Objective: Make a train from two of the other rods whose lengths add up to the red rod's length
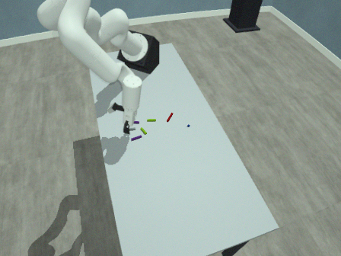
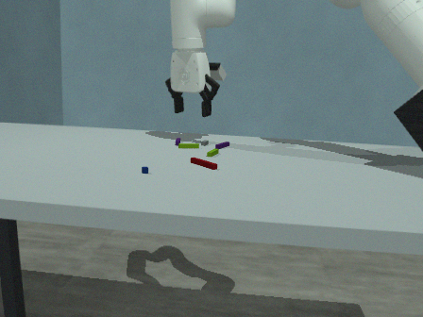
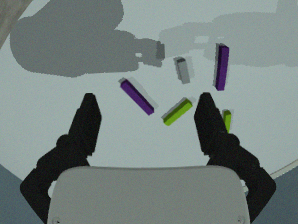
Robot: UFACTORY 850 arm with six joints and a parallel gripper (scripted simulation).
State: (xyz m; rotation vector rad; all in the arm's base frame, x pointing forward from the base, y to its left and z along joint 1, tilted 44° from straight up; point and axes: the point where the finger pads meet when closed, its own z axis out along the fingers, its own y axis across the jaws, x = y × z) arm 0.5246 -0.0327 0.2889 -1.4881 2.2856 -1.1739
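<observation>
Across the pale desk (image 1: 179,171) (image 2: 94,189) (image 3: 145,145), the blue rod (image 1: 188,126) (image 2: 144,170) is lying well apart from both purple rods, no train is forming yet, and the end effector (image 1: 126,127) (image 2: 193,113) (image 3: 147,104) is hovering with fingers spread, leaving joining, spacing and withdrawal all undone

From my station I am counting seven rods in all on the table (image 1: 183,183) (image 2: 94,193) (image 3: 55,120): one red rod (image 1: 170,117) (image 2: 204,163); one blue rod (image 1: 188,126) (image 2: 144,170); one grey rod (image 1: 132,129) (image 2: 205,142) (image 3: 183,71); two purple rods, one (image 1: 136,138) (image 2: 177,141) (image 3: 137,97) and another (image 1: 136,122) (image 2: 222,145) (image 3: 222,68); two lime rods, one (image 1: 143,131) (image 2: 189,146) (image 3: 177,112) and another (image 1: 151,120) (image 2: 212,152) (image 3: 227,121). I am also listing one table, one arm (image 1: 87,46) (image 2: 189,24) and one gripper (image 1: 127,127) (image 2: 193,113) (image 3: 147,104) bearing two fingers.
</observation>
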